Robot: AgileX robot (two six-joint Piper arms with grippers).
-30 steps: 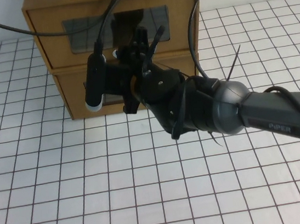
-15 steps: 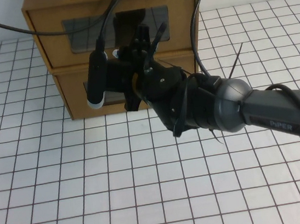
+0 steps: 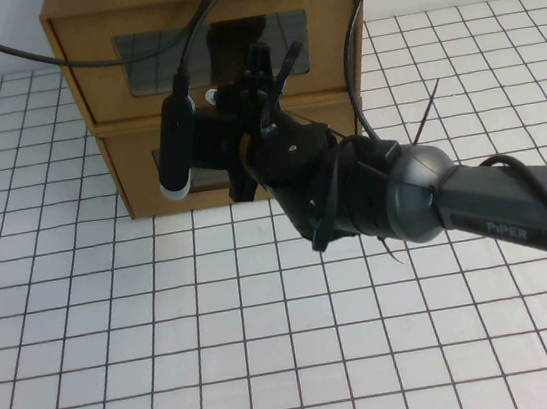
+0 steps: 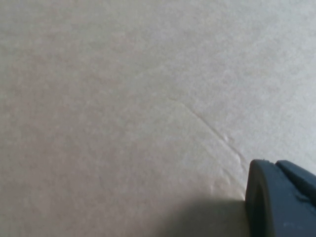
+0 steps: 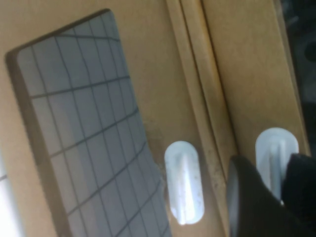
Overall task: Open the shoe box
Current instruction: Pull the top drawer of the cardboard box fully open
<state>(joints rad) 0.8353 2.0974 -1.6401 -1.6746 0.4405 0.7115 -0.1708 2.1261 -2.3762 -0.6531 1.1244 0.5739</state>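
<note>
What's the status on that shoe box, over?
Right gripper clamped on white handle of shoe box. Box closed. Left gripper close to plain tan surface. No obstruction seen.

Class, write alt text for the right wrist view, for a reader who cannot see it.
The right gripper is shut on a white handle on the brown shoe box front. A second white handle sits beside a reflective window. The left gripper is elsewhere, against a plain tan surface.
</note>
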